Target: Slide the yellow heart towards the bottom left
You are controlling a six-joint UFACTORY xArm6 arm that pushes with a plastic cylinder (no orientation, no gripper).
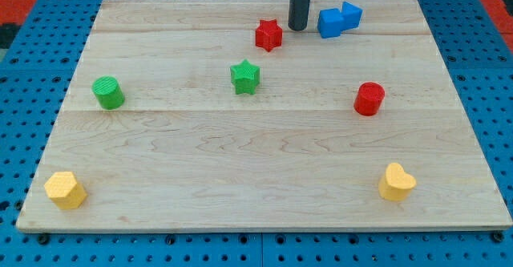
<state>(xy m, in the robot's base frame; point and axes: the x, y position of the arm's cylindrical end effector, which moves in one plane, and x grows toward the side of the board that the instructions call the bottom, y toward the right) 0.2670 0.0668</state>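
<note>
Camera view: the wooden counter [264, 171] carried 8 blocks. My tip [298, 28] stood near the view's top, between the red star [269, 35] on its left and the blue cube [338, 20], with a separate blue triangle beside it, just to its right; it touched neither, as far as could be told. There were no jaws on this arm, only the rod, so nothing was grasped or released.

The yellow heart [396, 182] lay near the view's bottom right corner, well apart from my tip. A red cylinder [369, 99] sat between them, above the heart. A green star [245, 77] lay near the centre, a green cylinder [107, 92] toward the left edge, and a yellow hexagon-like block [65, 190] occupied the bottom left corner.

I judged the push not yet begun. To send the heart leftward and down, my tip would need to travel round the red cylinder and settle on the heart's upper right side, since only a push from there drives it the wanted way.
</note>
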